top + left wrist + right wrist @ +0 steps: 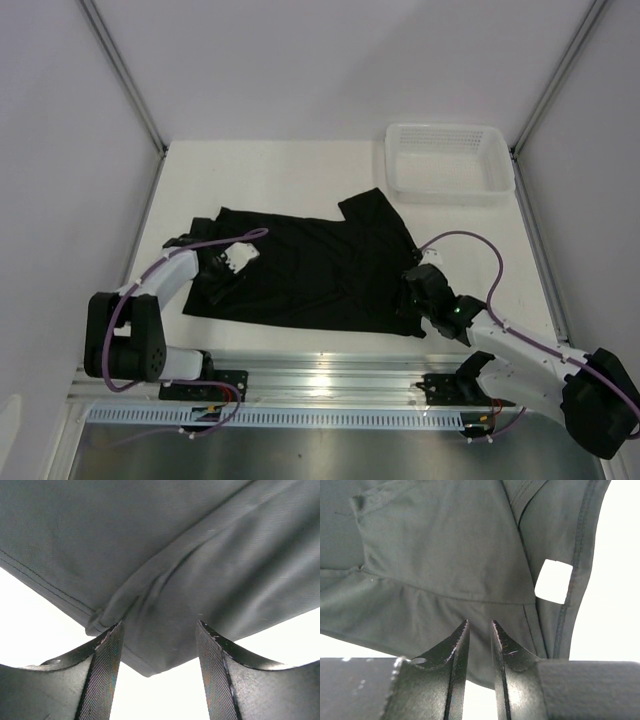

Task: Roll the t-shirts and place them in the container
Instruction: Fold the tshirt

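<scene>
fingers (106,676) on your left gripper (160,630) are spread wide. a rumpled corner of the black t-shirt (165,555) sits right between the tips, but nothing is gripped. your right gripper (480,626) has its jaws almost pressed together, just a thin slit. i honestly can't tell if any cloth is caught in there or if it's only nosing the hem. a pale square that looks like the neck label (553,581) is just beside it, so that end seems to be near the collar.

seen from above, the t-shirt lies spread across the middle of the table (260,170), a bit skewed. one sleeve kicks up toward the white basket (450,160), and you've got a gripper at each side edge. nothing looks rolled yet.

stuff i'd worry about:
- the left side closes on that thin bunched corner and only gets a sliver. soft cotton like that probably slides out once you pull.
- the right side has overlapping layers near the collar. grab just the top one and the fold opens up instead of moving with you.
- if one end holds and the other doesn't, the cloth twists and your roll comes out cone-shaped.
- that stray sleeve could get left hanging out of the roll.
</scene>
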You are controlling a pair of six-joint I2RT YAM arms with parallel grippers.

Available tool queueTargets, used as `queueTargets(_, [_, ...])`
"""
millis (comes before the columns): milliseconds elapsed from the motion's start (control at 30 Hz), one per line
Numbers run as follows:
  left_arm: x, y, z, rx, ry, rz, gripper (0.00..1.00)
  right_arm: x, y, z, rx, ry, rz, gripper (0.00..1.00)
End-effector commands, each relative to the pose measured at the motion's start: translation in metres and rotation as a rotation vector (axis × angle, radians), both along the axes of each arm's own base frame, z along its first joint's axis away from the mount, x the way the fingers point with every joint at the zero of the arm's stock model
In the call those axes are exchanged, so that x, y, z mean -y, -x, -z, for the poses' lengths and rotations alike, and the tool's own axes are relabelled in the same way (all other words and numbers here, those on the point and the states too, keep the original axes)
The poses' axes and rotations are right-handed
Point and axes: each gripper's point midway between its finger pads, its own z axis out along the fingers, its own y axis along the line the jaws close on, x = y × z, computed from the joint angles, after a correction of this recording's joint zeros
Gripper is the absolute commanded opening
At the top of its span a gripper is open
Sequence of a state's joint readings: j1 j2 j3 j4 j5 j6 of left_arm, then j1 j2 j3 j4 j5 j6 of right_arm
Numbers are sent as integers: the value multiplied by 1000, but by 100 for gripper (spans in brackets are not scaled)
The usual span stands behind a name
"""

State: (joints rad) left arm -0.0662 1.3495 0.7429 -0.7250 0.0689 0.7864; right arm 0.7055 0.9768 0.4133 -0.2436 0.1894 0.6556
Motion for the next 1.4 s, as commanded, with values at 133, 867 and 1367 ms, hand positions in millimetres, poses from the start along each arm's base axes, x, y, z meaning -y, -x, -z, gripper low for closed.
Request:
queueTargets(133, [-32,-34,6,49,-113,-3,62,4,8,-8,0,-15,26,25])
queueTargets(867, [-26,-47,-17,59,71,-129,59,35,7,11,-85,149,197,24])
queueTargets(1367, [-73,-67,-20,80,40,-264,61,3,24,19,-154,38,104,34])
